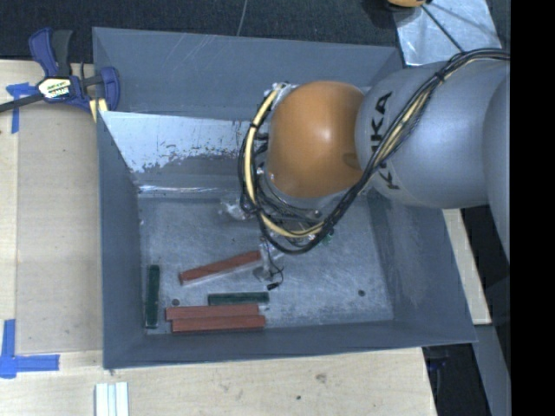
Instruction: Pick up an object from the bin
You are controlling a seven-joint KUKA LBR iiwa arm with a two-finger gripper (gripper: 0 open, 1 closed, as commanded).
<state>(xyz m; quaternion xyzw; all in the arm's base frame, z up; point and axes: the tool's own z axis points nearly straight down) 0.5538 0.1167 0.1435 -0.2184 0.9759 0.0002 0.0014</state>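
Camera view looks down on the big silver-grey robot arm (442, 137), which comes in from the right and is cut off at that edge; its rounded orange wrist cover (316, 137) and the looped yellow and black cables (253, 159) hide much of the far floor of the grey metal bin (117, 258). Below the cover the claw (272, 274) hangs low over the bin floor, dark and tangled with the cabling, so I cannot tell whether it is open or closed, or whether it has hold of anything. A slim reddish-brown stick (221, 269) lies tilted on the floor, its right, higher end reaching up to the claw's left side; whether they touch is hard to make out. Nearer the front wall lie two reddish-brown bars (215, 319), level, side by side, with a short dark green stick (238, 298) just above them and just below the claw. Another dark green stick (153, 295) lies lengthwise along the left wall, well apart from the claw.
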